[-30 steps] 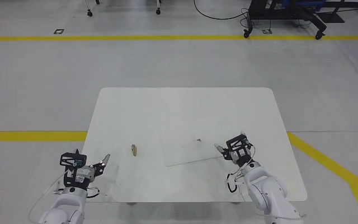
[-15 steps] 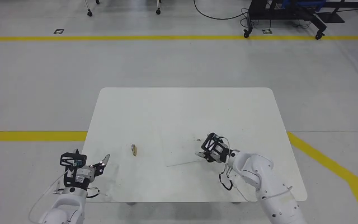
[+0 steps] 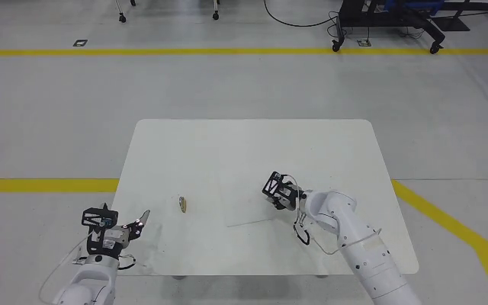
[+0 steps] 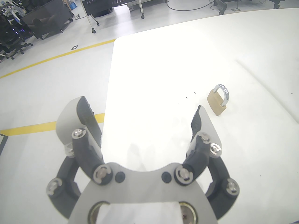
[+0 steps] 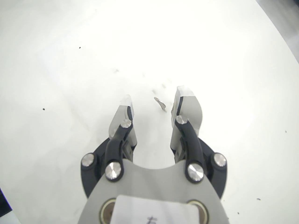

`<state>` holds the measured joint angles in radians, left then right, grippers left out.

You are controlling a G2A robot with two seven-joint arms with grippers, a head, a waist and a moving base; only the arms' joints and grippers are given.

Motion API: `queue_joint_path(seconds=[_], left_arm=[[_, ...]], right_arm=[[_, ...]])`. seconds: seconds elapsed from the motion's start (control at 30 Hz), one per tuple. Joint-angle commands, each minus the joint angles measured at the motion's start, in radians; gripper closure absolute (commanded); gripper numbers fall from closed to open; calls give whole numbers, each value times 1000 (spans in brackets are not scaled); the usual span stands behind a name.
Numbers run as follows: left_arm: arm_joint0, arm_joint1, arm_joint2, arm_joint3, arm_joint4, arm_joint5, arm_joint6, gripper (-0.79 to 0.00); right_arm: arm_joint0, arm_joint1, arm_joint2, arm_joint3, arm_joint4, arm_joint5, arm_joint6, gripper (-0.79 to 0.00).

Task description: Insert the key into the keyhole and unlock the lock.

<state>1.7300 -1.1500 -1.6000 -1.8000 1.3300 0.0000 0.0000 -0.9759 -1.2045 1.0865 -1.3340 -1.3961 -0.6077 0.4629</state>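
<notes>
On the white rounded table (image 3: 320, 145), the brass padlock with steel shackle (image 4: 217, 102) sits at 9 o'clock from centre; probably dense and rigid. The left gripper (image 4: 140, 105) hangs spread and empty at 8 o'clock. The thin silver key (image 5: 160, 103), near centre, lies between the parted fingers of the right gripper (image 5: 154, 95). It looks light, stiff and slippery: pinch its head.

One lock (image 4: 218, 102), one key (image 5: 160, 103), one table (image 3: 229, 145), two claws (image 4: 140, 106) (image 5: 154, 94).

My top camera looks down on the whole bench (image 3: 229, 145); both wrist cameras peer close across that same surface.
</notes>
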Motion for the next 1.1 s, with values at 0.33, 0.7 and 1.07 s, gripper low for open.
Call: queue_joint_path(seconds=[0.33,0.7,1.07], left_arm=[[0,0,0,0,0,0,0,-785],[0,0,0,0,0,0,0,-785],[0,0,0,0,0,0,0,-785]], right_arm=[[43,-6,-17,55,3,11,-13,0],[-64,25,104,-22,15,39,-177,0],[-115,23,253,84,840,-74,-61,0]])
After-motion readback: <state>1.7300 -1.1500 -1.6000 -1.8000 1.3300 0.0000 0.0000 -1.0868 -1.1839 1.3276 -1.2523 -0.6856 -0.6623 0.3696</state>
